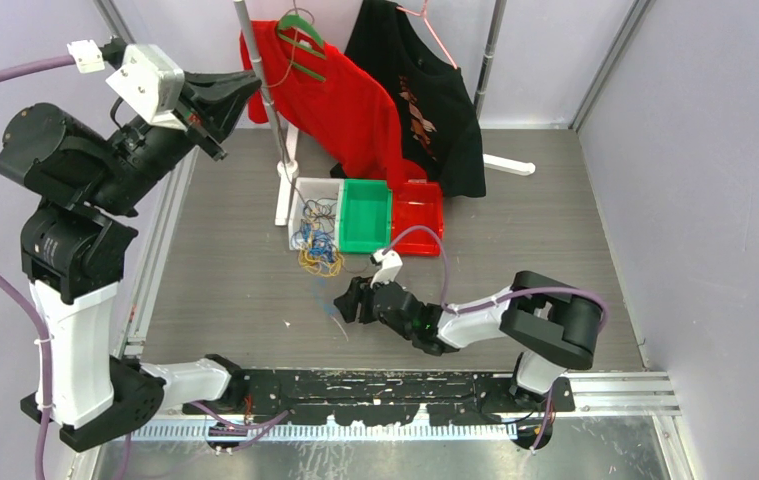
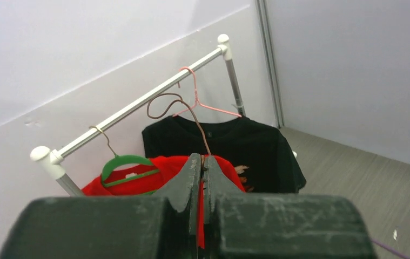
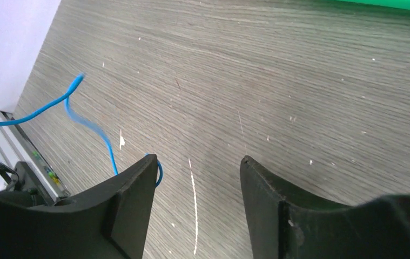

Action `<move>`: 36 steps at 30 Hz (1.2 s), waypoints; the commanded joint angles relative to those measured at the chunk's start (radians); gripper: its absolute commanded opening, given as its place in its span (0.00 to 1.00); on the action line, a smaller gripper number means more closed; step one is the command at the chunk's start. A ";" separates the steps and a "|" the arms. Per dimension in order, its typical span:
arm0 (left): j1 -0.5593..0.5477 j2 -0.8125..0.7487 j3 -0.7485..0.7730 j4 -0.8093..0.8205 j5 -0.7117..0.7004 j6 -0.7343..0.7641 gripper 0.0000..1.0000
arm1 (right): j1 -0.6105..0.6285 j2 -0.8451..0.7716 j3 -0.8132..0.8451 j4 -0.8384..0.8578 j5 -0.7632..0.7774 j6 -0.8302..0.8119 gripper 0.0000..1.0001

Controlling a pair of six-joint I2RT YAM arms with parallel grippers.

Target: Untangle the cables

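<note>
Three views of one moment

Top external: we see the left gripper (image 1: pixel 245 88) raised high at the far left, its jaws pressed together on a thin brown cable. It points towards the rack (image 1: pixel 263 100), which carries a red shirt (image 1: pixel 345 105) and a black shirt (image 1: pixel 425 90). The cables (image 1: pixel 317 238), a clump of yellow, blue and black strands, lie partly in the white bin (image 1: pixel 317 182) and partly spilled over its near edge onto the table (image 1: pixel 235 280). A green bin (image 1: pixel 365 215) and a red bin (image 1: pixel 423 212) stand just to its right. The right gripper (image 1: pixel 347 300) sits low over the table, near the clump but apart from it.

Left wrist: we find the fingers (image 2: pixel 192 178) shut tight on the brown cable, aimed at the rack rail with a green hanger (image 2: pixel 124 162) and a pink hanger (image 2: pixel 197 102).

Right wrist: we see the jaws standing apart with only bare table between them. A single blue strand (image 3: pixel 92 127) curls across the wood up to the edge of one finger (image 3: pixel 132 199); whether it touches we cannot tell
</note>
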 commanded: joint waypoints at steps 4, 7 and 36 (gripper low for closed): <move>0.000 -0.078 -0.138 -0.037 0.100 -0.007 0.00 | 0.000 -0.258 0.030 -0.125 -0.097 -0.128 0.76; 0.000 -0.101 -0.195 -0.055 0.120 -0.021 0.00 | 0.001 -0.353 0.064 -0.224 -0.123 -0.194 0.83; 0.000 -0.147 -0.281 -0.103 0.226 -0.179 0.00 | -0.019 -0.262 0.236 -0.221 -0.122 -0.344 0.55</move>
